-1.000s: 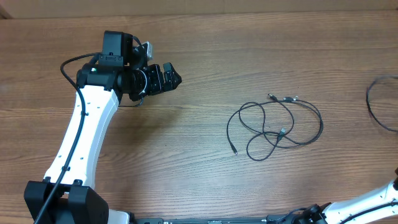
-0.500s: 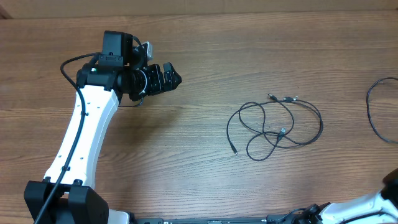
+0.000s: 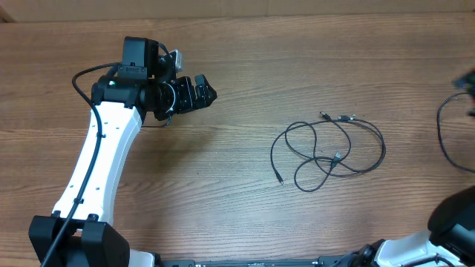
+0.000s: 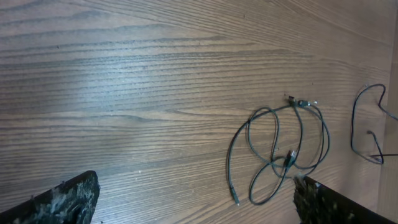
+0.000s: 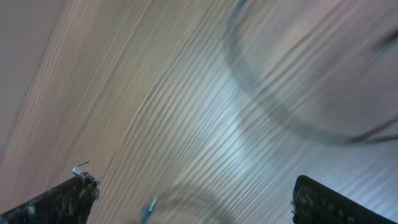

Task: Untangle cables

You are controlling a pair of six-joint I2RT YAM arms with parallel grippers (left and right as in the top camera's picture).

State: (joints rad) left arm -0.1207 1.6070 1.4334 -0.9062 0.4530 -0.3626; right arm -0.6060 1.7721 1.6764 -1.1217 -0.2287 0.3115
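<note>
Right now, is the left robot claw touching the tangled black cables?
Apart. The overhead view shows the left gripper far to the left of the cables, with a wide stretch of bare table between them.

Black cables [image 3: 337,156] on brown wood-grain table [image 3: 297,59]

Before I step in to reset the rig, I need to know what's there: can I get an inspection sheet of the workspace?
Surface: wood-grain table.
Job's things: tangle of thin black cables right of centre, plug ends showing; a separate loop at the right edge.
Clutter: nothing seen.
Grippers: left gripper open, far left of the tangle, holding nothing; right gripper open, fingers wide, its view blurred.
Cables: black arm wire on the left arm.
Surroundings: nothing seen.
</note>
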